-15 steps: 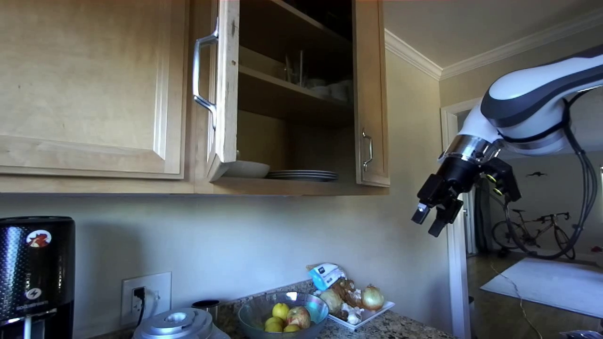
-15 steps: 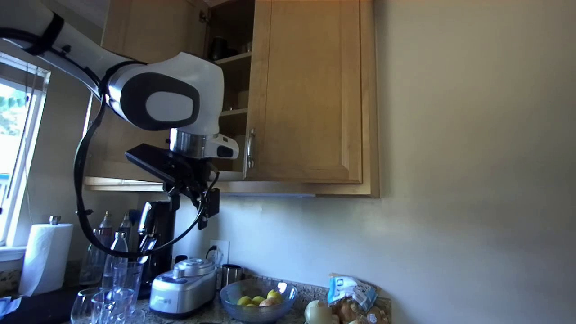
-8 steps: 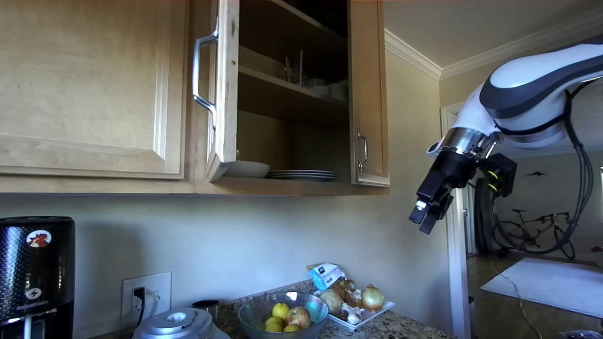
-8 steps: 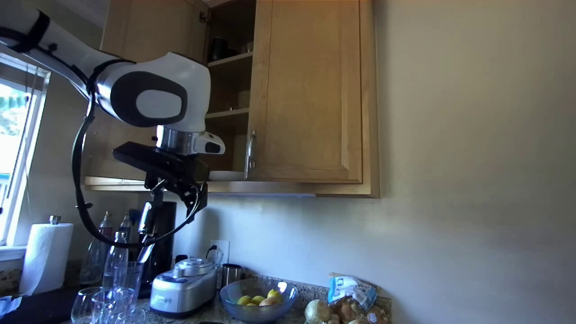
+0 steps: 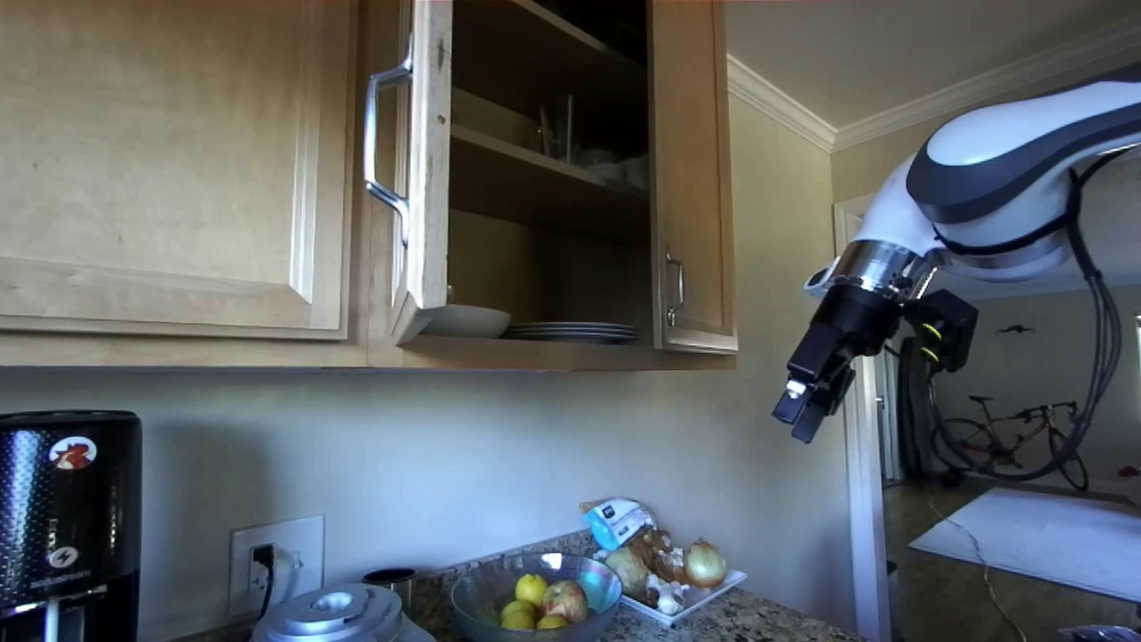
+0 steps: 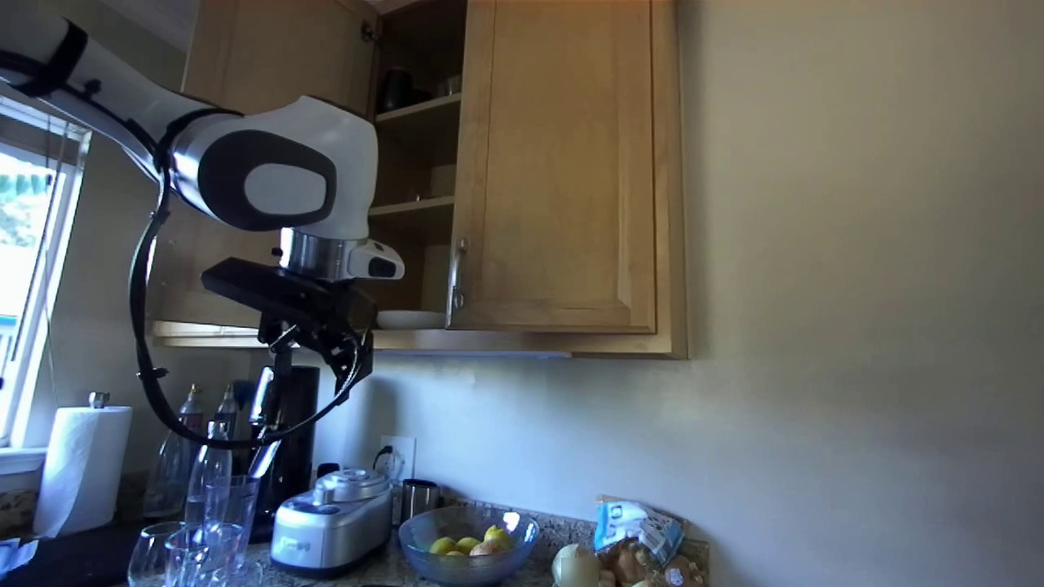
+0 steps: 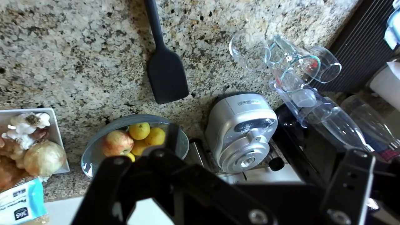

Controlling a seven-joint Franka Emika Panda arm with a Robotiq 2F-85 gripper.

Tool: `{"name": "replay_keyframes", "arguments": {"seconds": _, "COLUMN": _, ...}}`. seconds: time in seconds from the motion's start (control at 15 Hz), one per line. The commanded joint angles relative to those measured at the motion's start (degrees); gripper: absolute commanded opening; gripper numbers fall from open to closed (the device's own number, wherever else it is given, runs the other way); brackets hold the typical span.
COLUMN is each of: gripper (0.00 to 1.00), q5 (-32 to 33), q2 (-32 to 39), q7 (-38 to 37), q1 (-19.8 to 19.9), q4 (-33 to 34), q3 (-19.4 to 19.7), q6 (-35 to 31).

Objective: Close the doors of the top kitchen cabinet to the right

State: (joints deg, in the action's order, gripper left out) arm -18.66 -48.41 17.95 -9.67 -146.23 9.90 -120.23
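Observation:
The top kitchen cabinet (image 5: pixel 553 355) stands open, with white dishes and glasses on its shelves. Its left door (image 5: pixel 430 160) is swung far out, edge-on in an exterior view, inner face showing in an exterior view (image 6: pixel 281 65). Its right door (image 5: pixel 691 178) is partly open and also shows in an exterior view (image 6: pixel 563 163). My gripper (image 5: pixel 798 419) is open and empty, apart from both doors, below and to the right of the right door in that view. In an exterior view (image 6: pixel 316 342) it hangs below the cabinet's level. In the wrist view its spread fingers (image 7: pixel 250 143) point down; no door shows there.
A wider-doored cabinet (image 5: pixel 160 160) adjoins on the left. Below on the counter are a food processor base (image 7: pixel 242 134), a fruit bowl (image 7: pixel 103 134), a tray (image 7: pixel 57 131) of onions and garlic, a spatula (image 7: pixel 168 75), drinking glasses (image 7: pixel 300 70) and a black appliance (image 5: pixel 71 499).
The right door has swung slightly toward closed, with nothing touching it. The arm has shifted a little away from it and my gripper has turned. The left door has not moved.

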Motion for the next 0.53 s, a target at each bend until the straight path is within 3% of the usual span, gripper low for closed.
{"name": "replay_keyframes", "arguments": {"seconds": 0.0, "gripper": 1.00, "q5": -1.1, "q2": -2.6, "q7": 0.3, "q1": -1.1, "q4": 0.3, "q3": -2.0, "q6": 1.7}}
{"name": "replay_keyframes", "arguments": {"seconds": 0.47, "gripper": 1.00, "q5": -1.0, "q2": -11.2, "q7": 0.5, "q1": -5.0, "q4": 2.0, "q3": -6.9, "q6": 5.3}}
